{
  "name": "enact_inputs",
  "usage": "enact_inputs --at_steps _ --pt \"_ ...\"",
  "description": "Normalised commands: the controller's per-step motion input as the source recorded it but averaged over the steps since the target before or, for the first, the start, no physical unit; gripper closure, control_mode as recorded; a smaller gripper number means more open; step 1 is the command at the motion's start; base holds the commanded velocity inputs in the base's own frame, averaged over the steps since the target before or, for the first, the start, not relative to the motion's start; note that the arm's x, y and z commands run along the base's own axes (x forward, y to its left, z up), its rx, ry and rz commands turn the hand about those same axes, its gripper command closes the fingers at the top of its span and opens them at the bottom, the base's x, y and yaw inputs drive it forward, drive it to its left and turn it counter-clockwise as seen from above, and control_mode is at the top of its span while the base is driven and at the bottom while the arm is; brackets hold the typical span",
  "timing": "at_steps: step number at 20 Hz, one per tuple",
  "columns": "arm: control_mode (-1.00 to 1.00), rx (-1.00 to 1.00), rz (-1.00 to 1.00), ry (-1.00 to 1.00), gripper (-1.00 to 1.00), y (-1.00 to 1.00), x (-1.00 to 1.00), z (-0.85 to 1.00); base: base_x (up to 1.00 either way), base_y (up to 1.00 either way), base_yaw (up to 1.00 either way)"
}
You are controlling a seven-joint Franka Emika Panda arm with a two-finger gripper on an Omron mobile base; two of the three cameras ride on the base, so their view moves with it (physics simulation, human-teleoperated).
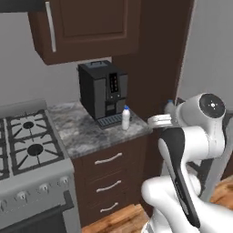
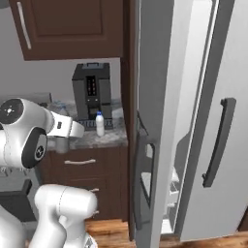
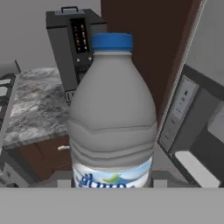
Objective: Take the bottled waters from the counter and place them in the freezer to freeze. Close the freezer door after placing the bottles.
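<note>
Hand view: grey bottle (image 3: 112, 118), blue cap, blue-green label, stands upright at frame centre, clamped in the gripper (image 3: 112, 186). White bottle (image 1: 126, 118) stands mid-frame on the counter (image 1: 86, 132) before the coffee machine (image 1: 102, 88).

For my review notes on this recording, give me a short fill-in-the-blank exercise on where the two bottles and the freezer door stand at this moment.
1. The hand is shut on the clear greyish bottle, whose cap is coloured ____.
2. The milky white bottle stands upright on the counter right in front of the ____.
3. The freezer door stands ____.
4. Left of the counter is a gas ____.

Missing words: blue; coffee machine; open; stove
</note>
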Motion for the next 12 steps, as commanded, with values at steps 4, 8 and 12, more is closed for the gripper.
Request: enact_inputs --at_steps 4,8,12 --pt "1.0 0.0 0.0 0.0 1.0 0.0 0.0 0.0 -0.92 0.3 -0.33" --pt "1.0 0.0 0.0 0.0 1.0 0.0 0.0 0.0 -0.88 0.23 -0.33" --pt "1.0 0.0 0.0 0.0 1.0 0.0 0.0 0.0 -0.48 0.06 -0.44"
